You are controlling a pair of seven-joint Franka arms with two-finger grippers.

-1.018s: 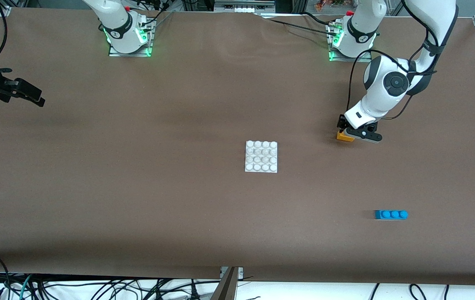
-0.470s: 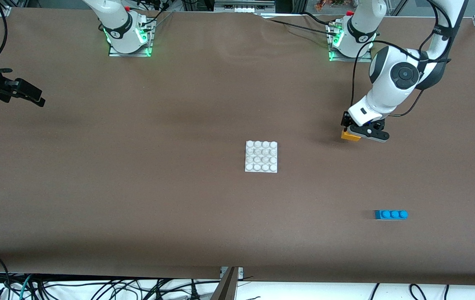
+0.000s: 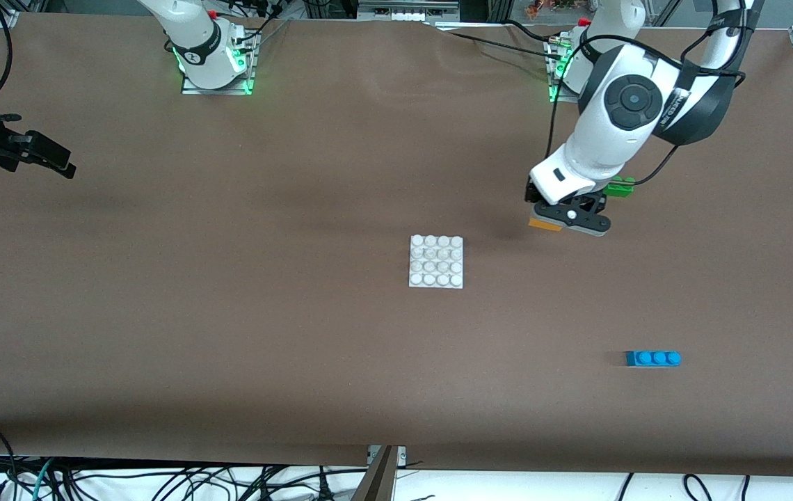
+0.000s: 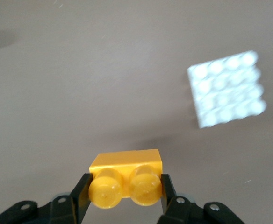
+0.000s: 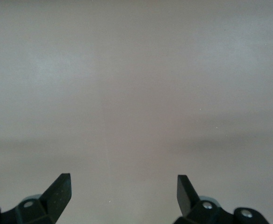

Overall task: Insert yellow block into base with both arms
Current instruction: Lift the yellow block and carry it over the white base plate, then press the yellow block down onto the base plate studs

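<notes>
The yellow block (image 4: 125,164) is clamped across its short sides in the left gripper (image 3: 554,223), over bare table toward the left arm's end from the base (image 3: 436,261). The right gripper (image 5: 122,191) is held spread wide and waits well apart from the base, so the left arm is judged nearer.

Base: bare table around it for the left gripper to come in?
Yes. Bare cloth rings the base. Left gripper holds the yellow block above an open stretch. Green brick and blue brick lie apart. Right gripper waits, open.
</notes>
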